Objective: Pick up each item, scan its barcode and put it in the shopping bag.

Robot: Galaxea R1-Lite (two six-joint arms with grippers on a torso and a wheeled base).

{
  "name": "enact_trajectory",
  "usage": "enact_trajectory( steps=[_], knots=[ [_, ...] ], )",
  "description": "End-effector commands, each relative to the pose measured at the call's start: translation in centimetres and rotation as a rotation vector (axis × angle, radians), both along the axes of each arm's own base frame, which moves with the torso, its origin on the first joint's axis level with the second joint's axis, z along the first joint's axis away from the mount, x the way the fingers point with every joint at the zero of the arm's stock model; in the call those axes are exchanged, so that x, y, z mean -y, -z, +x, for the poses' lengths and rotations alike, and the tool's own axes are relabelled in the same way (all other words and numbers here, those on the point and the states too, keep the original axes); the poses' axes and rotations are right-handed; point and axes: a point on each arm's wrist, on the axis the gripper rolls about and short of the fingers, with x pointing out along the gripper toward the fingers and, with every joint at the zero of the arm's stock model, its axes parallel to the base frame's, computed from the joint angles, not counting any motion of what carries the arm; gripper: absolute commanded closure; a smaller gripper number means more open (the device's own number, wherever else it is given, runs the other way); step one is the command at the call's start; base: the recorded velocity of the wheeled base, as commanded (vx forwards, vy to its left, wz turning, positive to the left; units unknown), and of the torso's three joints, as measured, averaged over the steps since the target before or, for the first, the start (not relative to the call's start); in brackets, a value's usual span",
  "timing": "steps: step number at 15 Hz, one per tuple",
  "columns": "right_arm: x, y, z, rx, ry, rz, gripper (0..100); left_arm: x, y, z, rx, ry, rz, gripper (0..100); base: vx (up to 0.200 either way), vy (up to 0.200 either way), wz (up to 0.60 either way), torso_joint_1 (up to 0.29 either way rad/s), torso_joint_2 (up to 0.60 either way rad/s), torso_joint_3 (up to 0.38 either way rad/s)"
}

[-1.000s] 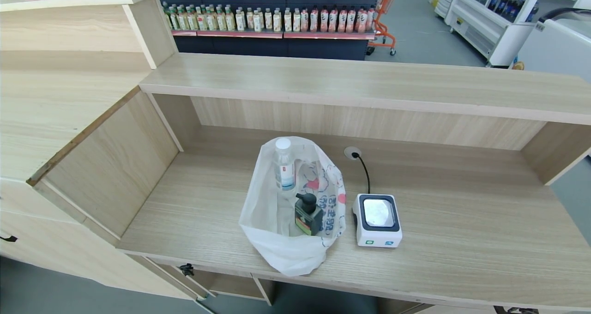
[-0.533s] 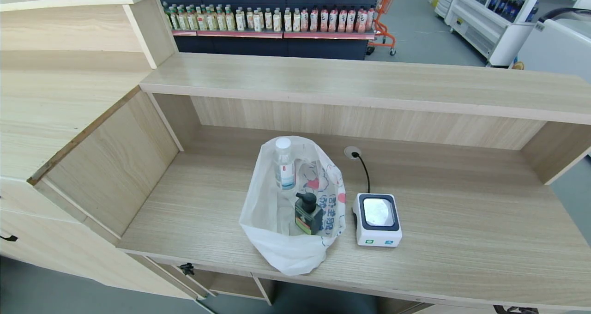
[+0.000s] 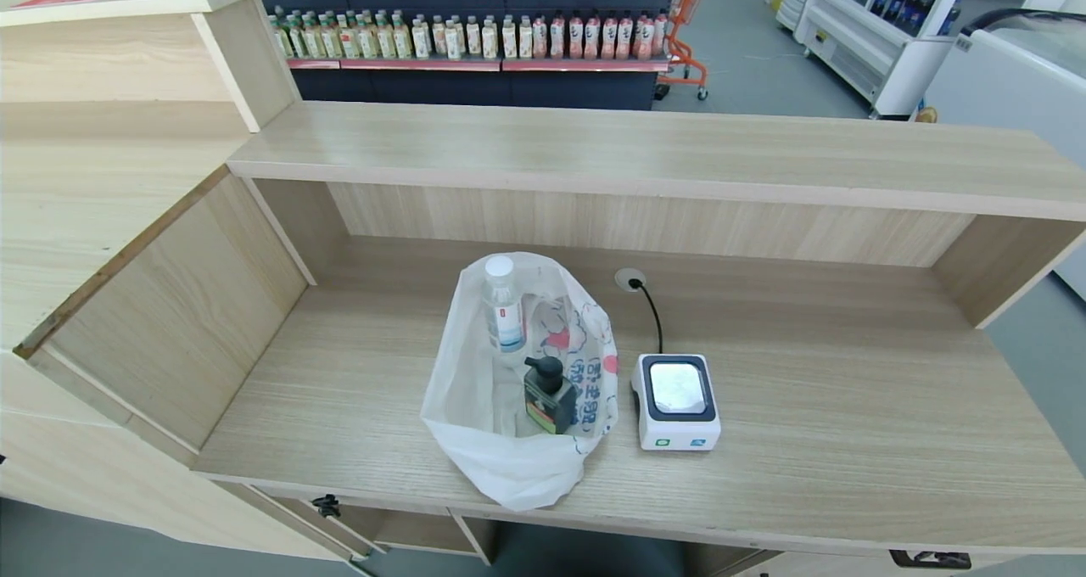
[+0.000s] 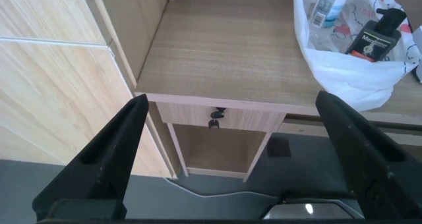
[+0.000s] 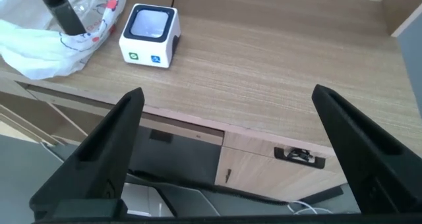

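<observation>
A white plastic shopping bag (image 3: 475, 450) stands open on the wooden counter (image 3: 848, 407). Inside it are a clear bottle with a white cap (image 3: 503, 314) and a dark pump bottle (image 3: 547, 400). Just right of the bag sits the white barcode scanner (image 3: 676, 400), window facing up. My left gripper (image 4: 232, 102) hangs open and empty in front of the counter's front edge, left of the bag (image 4: 349, 79) and pump bottle (image 4: 376, 38). My right gripper (image 5: 229, 93) is open and empty too, off the front edge, right of the scanner (image 5: 150, 34) and bag (image 5: 39, 49).
A black cable runs from the scanner to a grommet (image 3: 629, 279) at the back. A raised shelf (image 3: 645, 148) overhangs the counter's rear, and a side panel (image 3: 170, 322) closes its left. Drawers with keys (image 4: 214, 116) (image 5: 300, 155) sit under the front edge.
The whole head picture has shifted a little, so the camera moved. Bag, bottles and scanner keep their places on the counter.
</observation>
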Motion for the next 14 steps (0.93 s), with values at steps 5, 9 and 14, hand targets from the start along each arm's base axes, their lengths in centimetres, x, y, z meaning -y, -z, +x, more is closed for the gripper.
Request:
enact_trajectory(
  steps=[5, 9, 14],
  knots=[
    [0.00, -0.01, 0.01, -0.002, -0.002, -0.001, 0, 0.01, -0.02, 0.05, -0.006, 0.001, 0.003, 0, 0.000, -0.040, 0.00, 0.002, 0.00, 0.000],
    [0.00, -0.01, 0.01, -0.002, -0.002, -0.001, 0, 0.01, -0.01, 0.03, -0.003, 0.001, 0.003, 0, 0.000, -0.200, 0.00, 0.004, 0.00, 0.001],
    [0.01, 0.01, 0.01, -0.004, 0.000, 0.002, 0, 0.01, 0.00, 0.00, 0.000, 0.001, 0.000, 0, 0.120, -0.160, 0.00, 0.002, 0.00, 0.003]
  ],
)
